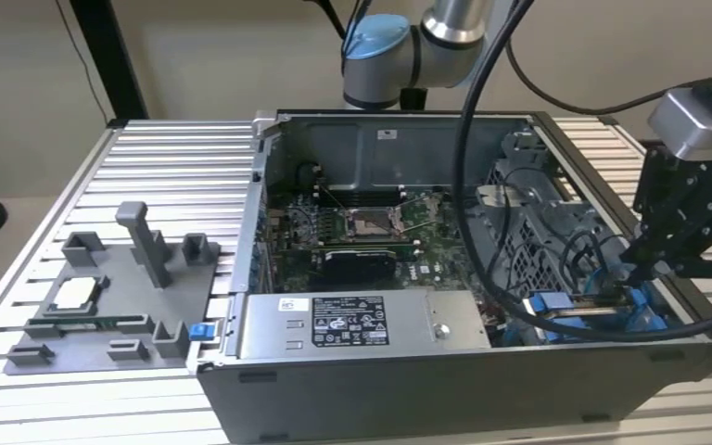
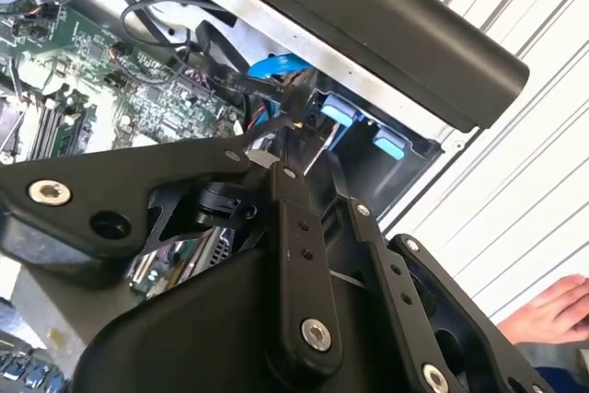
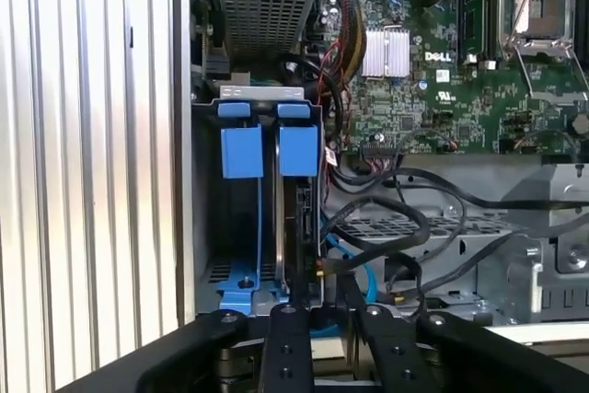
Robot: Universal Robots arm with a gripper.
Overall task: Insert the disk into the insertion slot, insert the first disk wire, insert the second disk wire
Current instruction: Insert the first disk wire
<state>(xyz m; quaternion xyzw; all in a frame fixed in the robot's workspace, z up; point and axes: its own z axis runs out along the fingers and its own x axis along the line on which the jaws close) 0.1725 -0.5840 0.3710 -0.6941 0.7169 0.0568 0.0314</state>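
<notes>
My gripper (image 3: 317,275) reaches into the grey metal drive cage (image 3: 260,92), which sits in the corner of the open computer case (image 1: 455,389) on the exterior view's right. Its fingers are open near the end of a black disk wire (image 3: 333,264). The disk (image 3: 300,213) stands edge-on in its blue frame and is seated in the insertion slot (image 3: 293,109). The wire end lies just beside the disk's near edge. The motherboard (image 3: 442,80) lies beside the cage. The power supply box (image 1: 344,324) runs along the case wall. A person's hand (image 2: 552,312) rests near the slotted table (image 2: 515,181).
</notes>
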